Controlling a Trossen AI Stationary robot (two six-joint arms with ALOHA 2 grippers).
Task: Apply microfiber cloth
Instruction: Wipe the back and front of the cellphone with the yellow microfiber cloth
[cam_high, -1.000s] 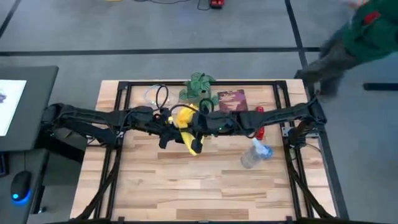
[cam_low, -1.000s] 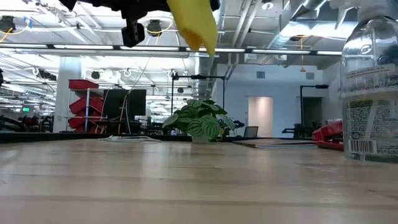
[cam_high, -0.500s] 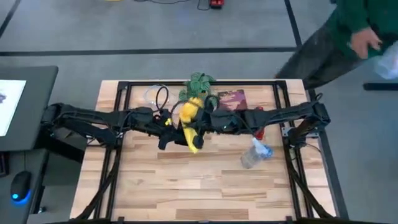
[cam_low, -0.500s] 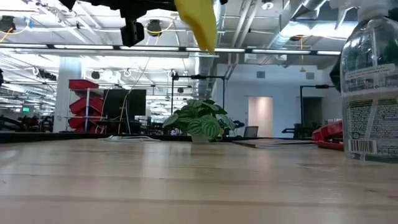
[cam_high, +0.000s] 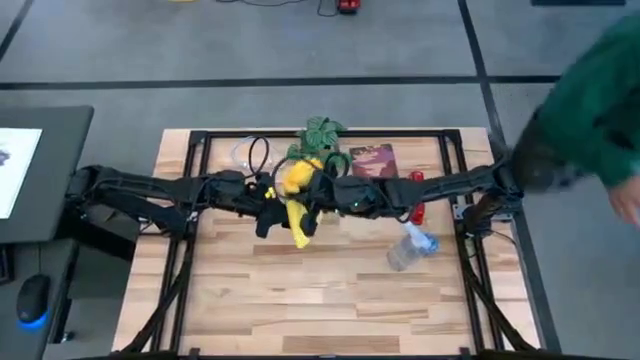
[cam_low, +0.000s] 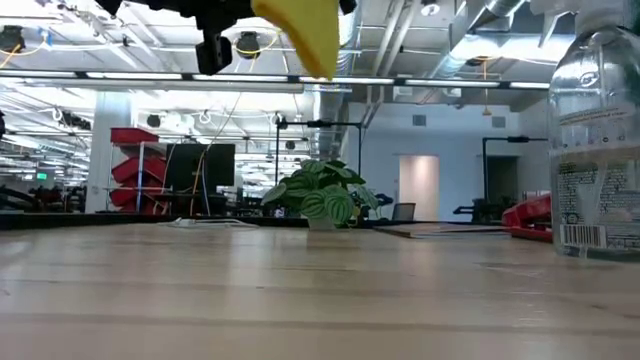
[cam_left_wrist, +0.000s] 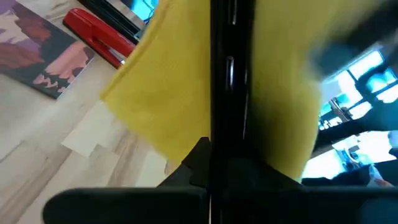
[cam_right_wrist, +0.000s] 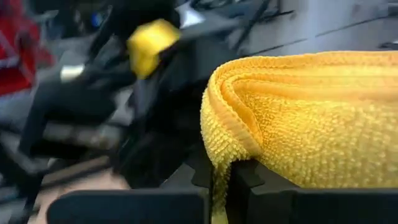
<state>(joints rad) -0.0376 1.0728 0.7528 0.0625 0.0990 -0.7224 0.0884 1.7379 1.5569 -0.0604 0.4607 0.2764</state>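
2 grippers: left gripper (cam_high: 272, 212) and right gripper (cam_high: 312, 196) meet mid-air above the surface (cam_high: 300, 290).
Cloth: microfiber cloth (cam_high: 295, 200) pinched by the right gripper, hanging between them.

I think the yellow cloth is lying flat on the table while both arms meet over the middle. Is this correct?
Not quite. The microfiber cloth hangs in the air, well above the table, as the low view shows. Both arms do meet over the middle, and the right gripper pinches it.

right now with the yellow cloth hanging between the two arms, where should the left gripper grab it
Best guess: the free hanging tail of the microfiber cloth, coming from the left arm's side. The right gripper is shut on the bunched upper fold, and the left gripper sits close beside it, so the loose lower end, dangling high above the table, is the clear, thin part to pinch.
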